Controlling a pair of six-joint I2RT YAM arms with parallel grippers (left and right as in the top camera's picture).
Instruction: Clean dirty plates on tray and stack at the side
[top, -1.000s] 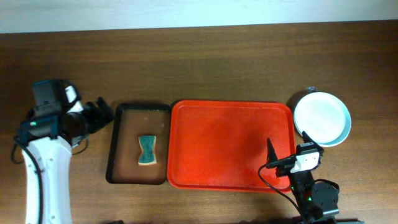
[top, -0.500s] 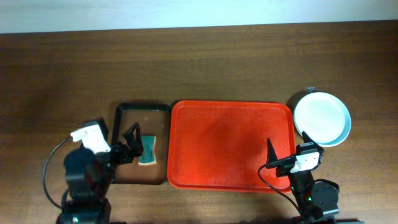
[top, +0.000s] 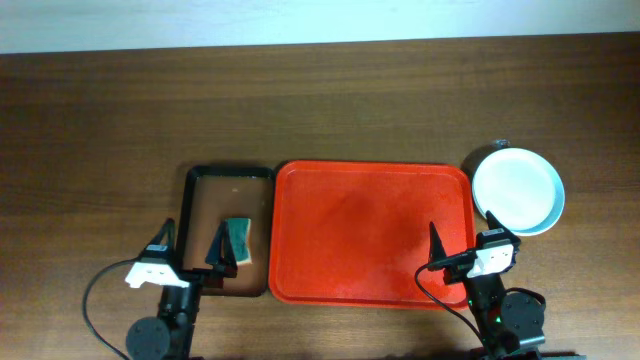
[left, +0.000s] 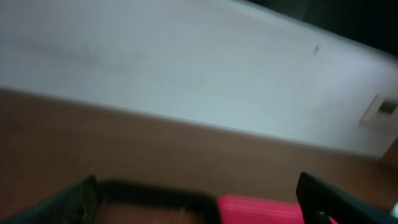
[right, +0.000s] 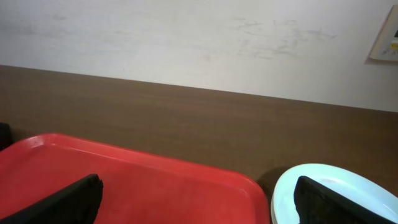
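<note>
No legible txt or labels, any view.

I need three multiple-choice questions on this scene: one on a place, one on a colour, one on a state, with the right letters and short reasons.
1. Where are the plates relative to the red tray?
A) on it
B) right of it
C) left of it
2. What colour is the sponge?
A) teal
B) pink
C) white
3. How is the red tray?
A) full of plates
B) holding the sponge
C) bare
Answers: 1 B, they sit past its right rim; 2 A, its top is teal; 3 C, nothing lies on it.
</note>
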